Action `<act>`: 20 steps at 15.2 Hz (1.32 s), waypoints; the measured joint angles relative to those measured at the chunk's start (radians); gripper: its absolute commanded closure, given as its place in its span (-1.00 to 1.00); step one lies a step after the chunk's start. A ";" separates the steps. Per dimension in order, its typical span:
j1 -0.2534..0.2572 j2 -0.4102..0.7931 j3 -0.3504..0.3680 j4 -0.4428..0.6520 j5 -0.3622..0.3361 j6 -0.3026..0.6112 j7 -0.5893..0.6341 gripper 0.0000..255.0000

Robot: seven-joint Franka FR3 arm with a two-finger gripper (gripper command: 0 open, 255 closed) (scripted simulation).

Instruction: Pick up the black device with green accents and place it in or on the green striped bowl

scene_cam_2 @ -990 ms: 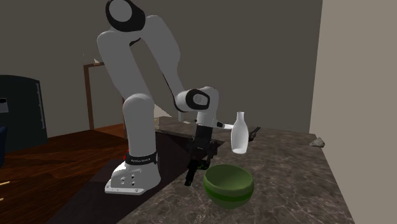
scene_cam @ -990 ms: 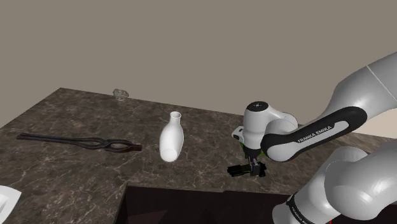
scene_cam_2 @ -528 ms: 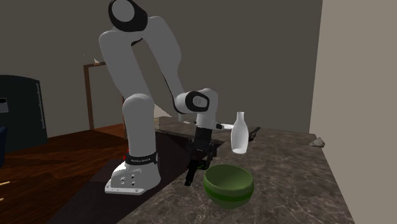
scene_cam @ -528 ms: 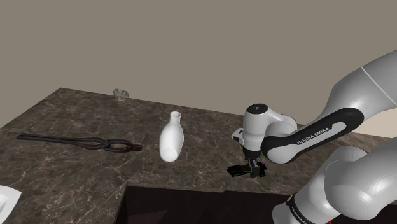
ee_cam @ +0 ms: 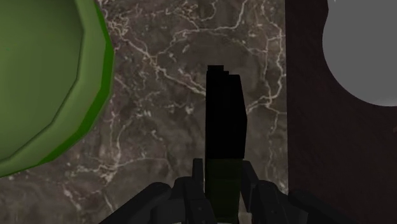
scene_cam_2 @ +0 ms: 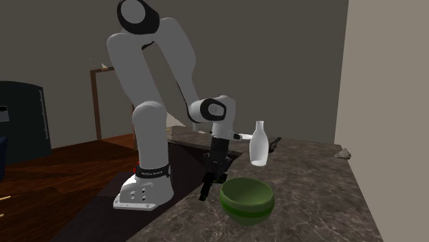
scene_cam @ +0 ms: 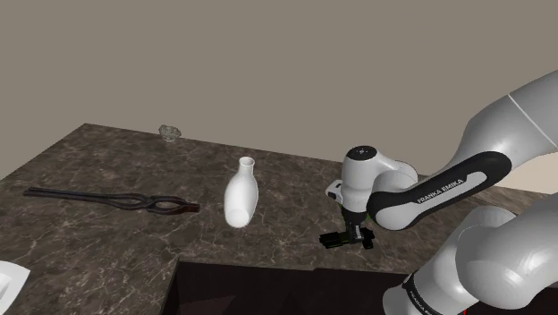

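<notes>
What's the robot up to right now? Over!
Gripper shut on black device. Device down at counter level, green bowl close beside it. White bottle stands apart; path looks clear. Over.

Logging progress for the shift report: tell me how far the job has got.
Done: the claw is at the black device, and its fingers clasp it. In hand: the lift. I cannot tell whether the device is off the dark stone counter yet. Left: carry it to the green bowl, which stands close beside the claw with nothing visible in it, and release it there.
</notes>
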 measured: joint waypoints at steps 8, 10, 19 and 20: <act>0.019 -0.088 -0.005 0.008 0.034 -0.093 -0.031 1.00; 0.024 -0.125 -0.008 0.015 0.045 -0.136 -0.045 1.00; 0.050 -0.282 -0.009 0.050 0.088 -0.327 -0.087 1.00; 0.048 -0.299 -0.012 0.057 0.089 -0.348 -0.095 1.00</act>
